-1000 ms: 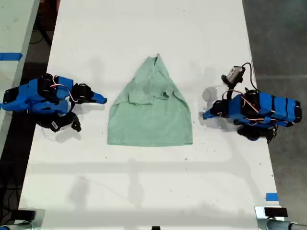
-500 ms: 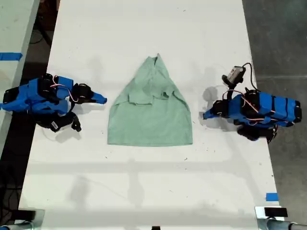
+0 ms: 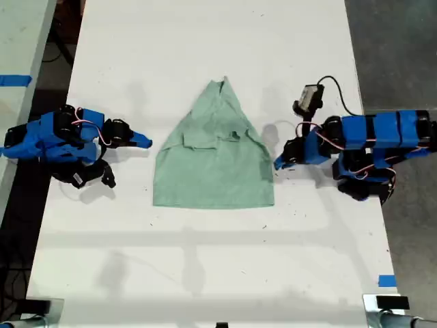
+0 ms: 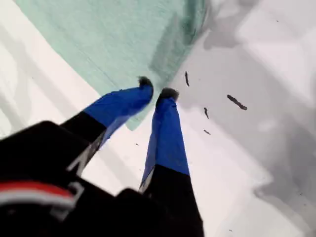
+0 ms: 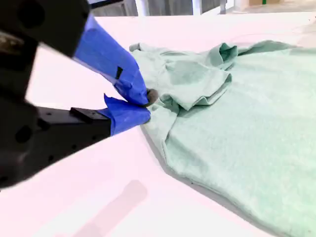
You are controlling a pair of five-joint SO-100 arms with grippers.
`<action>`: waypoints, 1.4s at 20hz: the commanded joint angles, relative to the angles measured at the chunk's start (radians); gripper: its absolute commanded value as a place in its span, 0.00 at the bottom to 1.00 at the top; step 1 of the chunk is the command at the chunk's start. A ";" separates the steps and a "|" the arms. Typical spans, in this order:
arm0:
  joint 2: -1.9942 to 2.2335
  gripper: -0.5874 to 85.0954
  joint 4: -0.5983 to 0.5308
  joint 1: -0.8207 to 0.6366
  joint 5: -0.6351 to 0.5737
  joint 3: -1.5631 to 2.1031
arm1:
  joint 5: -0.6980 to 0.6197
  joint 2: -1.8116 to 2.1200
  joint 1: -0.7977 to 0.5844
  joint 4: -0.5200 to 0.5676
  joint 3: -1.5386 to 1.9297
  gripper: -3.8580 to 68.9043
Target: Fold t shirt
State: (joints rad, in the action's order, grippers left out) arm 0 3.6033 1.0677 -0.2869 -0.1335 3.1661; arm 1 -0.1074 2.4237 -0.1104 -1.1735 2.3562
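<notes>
The pale mint-green t shirt [image 3: 215, 164] lies flat and wrinkled in the middle of the white table [image 3: 205, 260], narrow end away from the camera, with one sleeve folded over onto it. My first gripper [image 3: 276, 164] is at the shirt's edge on the exterior view's right. In the first wrist view its blue fingertips [image 4: 168, 95] stand just over the cloth's edge [image 4: 98, 39], the gripper [image 4: 157, 91] slightly open with nothing held. My second gripper [image 3: 147, 143] rests shut on the exterior view's left, a short gap from the shirt [image 5: 237, 128], tips together [image 5: 145, 103].
Small black specks [image 4: 237, 102] dot the table beside the first gripper. A blue tape mark [image 3: 386, 280] sits near the table's edge at the exterior view's lower right. Dark floor [image 3: 396, 55] lies beyond the table on that side.
The arm on the exterior view's right has reached toward the shirt, bringing my first gripper to the cloth's edge. The second arm and the shirt have not moved.
</notes>
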 commanded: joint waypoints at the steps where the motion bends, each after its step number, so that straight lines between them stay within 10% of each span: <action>1: 0.005 0.01 0.002 -0.006 0.014 0.000 | -0.003 -0.308 0.032 0.081 -0.190 0.36; 14: 0.005 0.01 0.003 -0.002 0.017 0.000 | 0.032 -0.520 -0.003 0.181 -0.074 0.07; 23: 0.005 0.01 0.003 -0.003 0.015 0.000 | 0.049 -0.689 0.037 -0.368 -0.709 0.07; 28: 0.005 0.01 0.003 -0.003 0.015 -0.002 | -0.098 -0.687 0.094 -0.132 -0.853 0.07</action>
State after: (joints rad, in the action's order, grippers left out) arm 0 3.6033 1.0677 -0.2869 -0.1335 3.1661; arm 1 -0.1657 1.7242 -0.0476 -1.4097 1.5831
